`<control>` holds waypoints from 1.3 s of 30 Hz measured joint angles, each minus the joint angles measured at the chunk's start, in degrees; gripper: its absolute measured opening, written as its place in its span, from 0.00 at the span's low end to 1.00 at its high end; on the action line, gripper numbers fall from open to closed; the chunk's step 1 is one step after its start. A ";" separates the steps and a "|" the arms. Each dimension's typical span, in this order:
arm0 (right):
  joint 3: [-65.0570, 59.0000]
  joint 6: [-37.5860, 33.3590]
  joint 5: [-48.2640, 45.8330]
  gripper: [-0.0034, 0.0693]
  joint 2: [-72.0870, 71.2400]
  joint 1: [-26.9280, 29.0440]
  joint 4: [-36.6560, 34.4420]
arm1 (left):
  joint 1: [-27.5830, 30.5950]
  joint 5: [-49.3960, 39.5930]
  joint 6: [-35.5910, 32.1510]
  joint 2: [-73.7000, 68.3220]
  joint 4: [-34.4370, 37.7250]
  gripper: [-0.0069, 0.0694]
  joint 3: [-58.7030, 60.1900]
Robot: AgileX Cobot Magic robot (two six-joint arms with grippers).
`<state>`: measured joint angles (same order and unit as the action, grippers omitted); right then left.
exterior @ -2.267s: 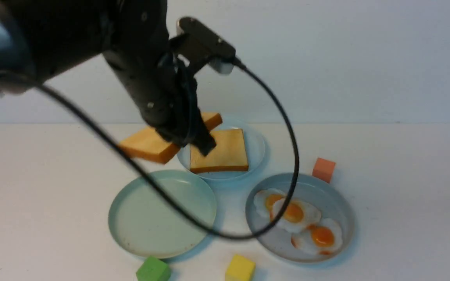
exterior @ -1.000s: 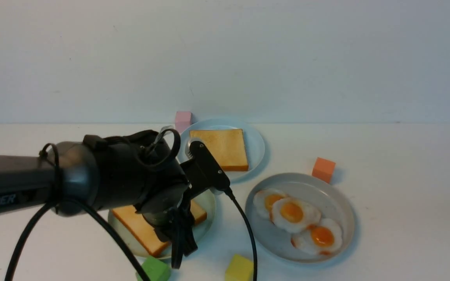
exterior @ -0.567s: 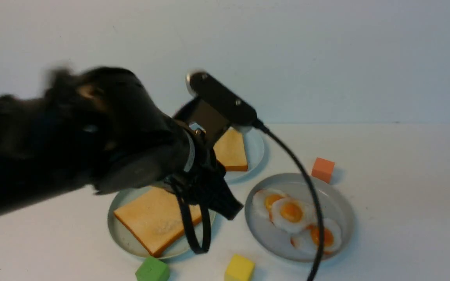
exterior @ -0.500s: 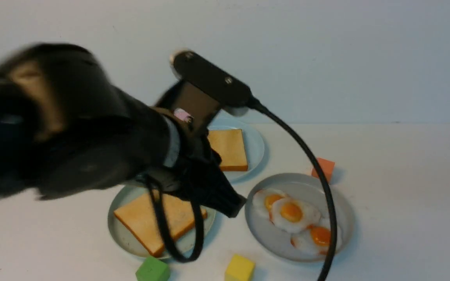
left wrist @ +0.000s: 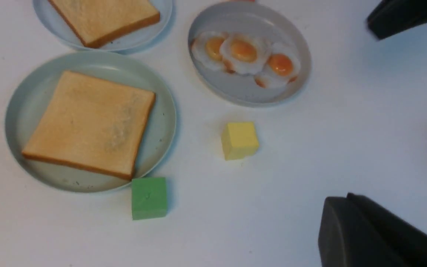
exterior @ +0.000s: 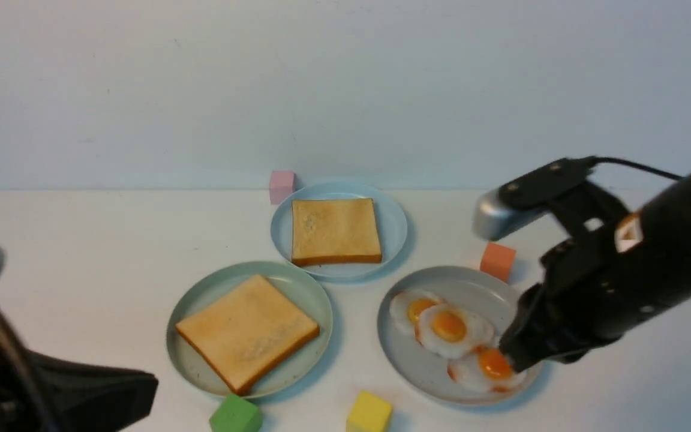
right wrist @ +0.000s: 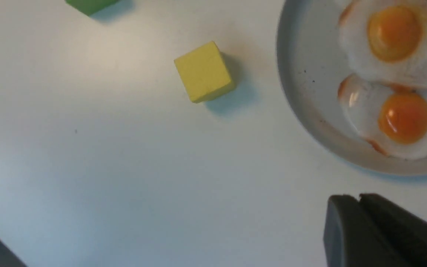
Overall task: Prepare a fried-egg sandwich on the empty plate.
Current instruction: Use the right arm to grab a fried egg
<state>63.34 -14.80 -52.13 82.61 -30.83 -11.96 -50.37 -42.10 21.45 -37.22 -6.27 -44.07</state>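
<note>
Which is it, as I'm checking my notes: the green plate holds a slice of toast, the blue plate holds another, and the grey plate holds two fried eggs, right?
Not two: the front view shows three fried eggs on the grey plate. The rest stands.

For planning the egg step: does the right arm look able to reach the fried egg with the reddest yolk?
Probably yes: the right hand appears just beside that egg in the front view, and nothing lies over it, though the hand looks nearly closed and should open first.
</note>
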 joint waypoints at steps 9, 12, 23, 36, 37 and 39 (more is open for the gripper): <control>10.17 6.14 1.31 0.75 17.25 -3.41 13.87 | 0.00 7.35 0.00 0.85 0.00 0.07 0.20; 11.63 6.39 3.07 0.93 20.69 -3.41 14.92 | 0.00 7.54 0.06 0.85 0.00 0.07 0.20; 12.32 6.76 9.49 0.96 29.64 -3.41 21.67 | 0.00 7.54 0.06 0.85 0.00 0.07 0.20; 12.88 6.03 11.44 0.85 32.55 -3.41 23.29 | 0.00 7.54 0.06 0.85 0.12 0.07 0.20; 12.91 5.92 11.57 0.77 32.62 -3.41 23.79 | 0.00 7.54 0.06 0.85 0.26 0.07 0.21; 12.91 5.92 11.63 0.71 32.62 -3.41 24.29 | 0.00 7.54 0.06 0.85 0.37 0.07 0.26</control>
<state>76.25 -8.87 -40.50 115.23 -34.24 12.33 -50.37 -34.56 21.51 -36.37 -5.90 -43.81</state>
